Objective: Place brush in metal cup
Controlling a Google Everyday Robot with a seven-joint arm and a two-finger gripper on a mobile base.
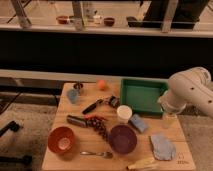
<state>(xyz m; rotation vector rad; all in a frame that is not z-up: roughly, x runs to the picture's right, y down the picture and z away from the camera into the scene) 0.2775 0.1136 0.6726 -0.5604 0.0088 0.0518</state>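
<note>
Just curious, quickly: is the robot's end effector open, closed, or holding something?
End effector: low beside the green rectangular tray's right edge; holding nothing; open or closed cannot be told.

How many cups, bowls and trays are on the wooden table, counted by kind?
Cups: 3 (the metal cup, a pale blue cup, a white cup)
Bowls: 2 (an orange bowl, a purple bowl)
Trays: 1 (a green tray)
Total: 6
The gripper hangs just past the tray's near right corner.
</note>
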